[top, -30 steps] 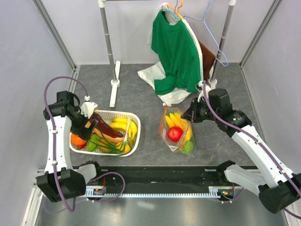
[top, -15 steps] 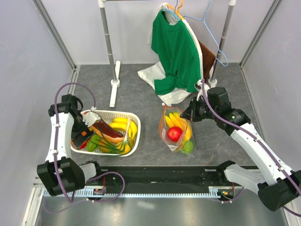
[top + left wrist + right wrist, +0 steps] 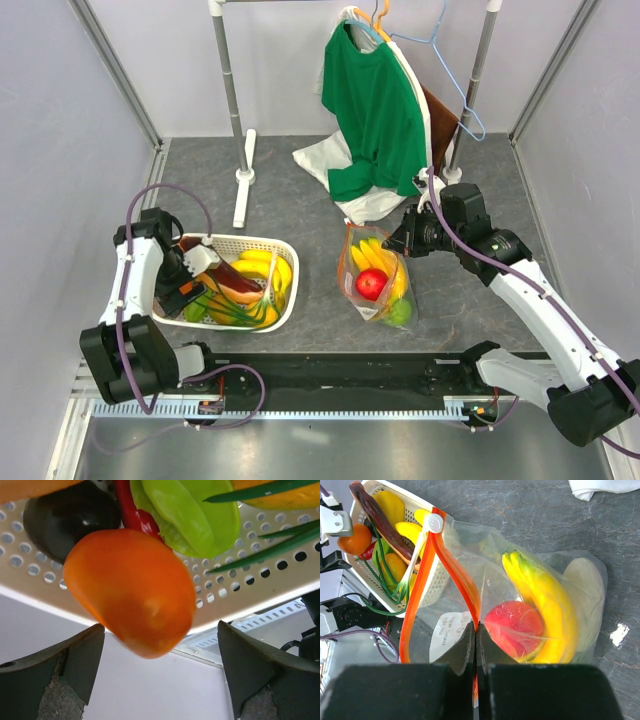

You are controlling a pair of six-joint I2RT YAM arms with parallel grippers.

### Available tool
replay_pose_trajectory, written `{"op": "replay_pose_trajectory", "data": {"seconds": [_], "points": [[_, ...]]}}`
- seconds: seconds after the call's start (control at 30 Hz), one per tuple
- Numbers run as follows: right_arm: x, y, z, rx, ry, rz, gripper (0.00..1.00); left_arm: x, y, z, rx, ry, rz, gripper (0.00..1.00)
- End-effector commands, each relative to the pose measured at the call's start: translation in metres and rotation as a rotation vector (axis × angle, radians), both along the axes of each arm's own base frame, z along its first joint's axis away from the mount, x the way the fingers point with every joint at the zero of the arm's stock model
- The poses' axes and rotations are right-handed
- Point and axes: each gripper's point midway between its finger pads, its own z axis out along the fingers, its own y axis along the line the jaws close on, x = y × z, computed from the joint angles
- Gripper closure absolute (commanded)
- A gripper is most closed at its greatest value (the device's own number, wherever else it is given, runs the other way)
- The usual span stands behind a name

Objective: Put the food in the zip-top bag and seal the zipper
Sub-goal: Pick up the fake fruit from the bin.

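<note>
The clear zip-top bag (image 3: 378,278) lies right of centre, holding yellow bananas (image 3: 540,595), a red apple (image 3: 512,627), a green lime (image 3: 400,312) and a white radish (image 3: 582,577). My right gripper (image 3: 476,627) is shut on the orange-red zipper (image 3: 454,567) and holds the mouth open; it also shows in the top view (image 3: 400,240). My left gripper (image 3: 160,630) is open at the left end of the white lattice basket (image 3: 262,318), its fingers on either side of an orange (image 3: 132,590). The basket holds more bananas (image 3: 262,265), a dark red-brown piece (image 3: 232,275) and green pieces.
A clothes rack stands at the back with a green shirt (image 3: 375,110) and hangers. A white cloth (image 3: 318,160) lies under it. The rack's left foot (image 3: 243,180) rests on the grey mat. Grey walls close in on both sides.
My left gripper has swung down and toward the near-left corner of the basket, its open fingers now around the orange. The right gripper and the bag have barely moved.
</note>
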Motion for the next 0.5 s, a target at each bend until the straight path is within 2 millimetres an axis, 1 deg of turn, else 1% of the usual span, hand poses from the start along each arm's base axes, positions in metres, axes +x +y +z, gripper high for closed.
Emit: {"op": "replay_pose_trajectory", "data": {"seconds": [0.0,0.03,0.13,0.2,0.23,0.33,0.47], "points": [[0.008,0.002,0.021,0.020,-0.068,0.001,1.00,0.011,0.001,-0.009,-0.015,-0.005,-0.044,0.00],[0.008,0.002,0.022,0.020,-0.070,0.000,1.00,0.012,0.002,-0.010,-0.014,-0.006,-0.041,0.04],[0.008,0.002,0.022,0.019,-0.069,0.000,1.00,0.014,0.002,-0.009,-0.015,-0.010,-0.029,0.10],[0.008,0.001,0.020,0.018,-0.064,0.000,1.00,0.015,0.001,-0.008,-0.020,-0.021,-0.029,0.10],[0.007,0.002,0.019,0.018,-0.061,0.004,1.00,0.016,0.000,-0.007,-0.022,-0.026,-0.031,0.05],[0.007,0.002,0.019,0.019,-0.061,0.008,1.00,0.018,-0.005,-0.006,-0.036,-0.041,-0.033,0.00],[0.008,0.003,0.018,0.016,-0.058,0.007,1.00,0.019,-0.014,-0.009,-0.072,-0.044,-0.048,0.00]]}}
